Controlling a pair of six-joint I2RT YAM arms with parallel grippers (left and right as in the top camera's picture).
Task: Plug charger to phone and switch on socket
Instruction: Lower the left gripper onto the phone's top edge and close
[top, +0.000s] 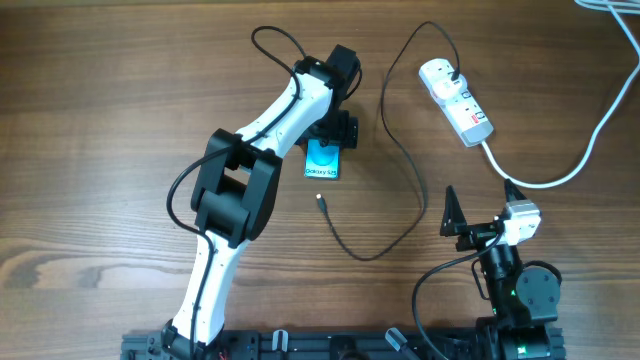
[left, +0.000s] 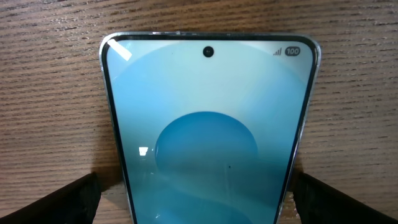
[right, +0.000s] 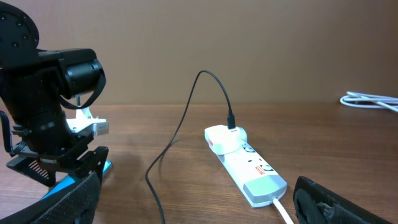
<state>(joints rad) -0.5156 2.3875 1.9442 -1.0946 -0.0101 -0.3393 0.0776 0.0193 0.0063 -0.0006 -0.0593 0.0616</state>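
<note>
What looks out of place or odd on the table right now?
Nothing is damaged or spilled. The one loose end: the charger tip lies bare on the table just short of the phone, not plugged in, though its other end sits in the socket.

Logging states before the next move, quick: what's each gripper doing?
Left gripper: open, straddling the phone, not gripping it.
Right gripper: open, empty.

The phone (left: 208, 143) is showing a pale teal screen with a deeper blue disc. The socket (top: 456, 100) is showing white with red marks. The charger (right: 231, 119) is showing black against the brown, wood-grained surface (top: 100, 120).
</note>
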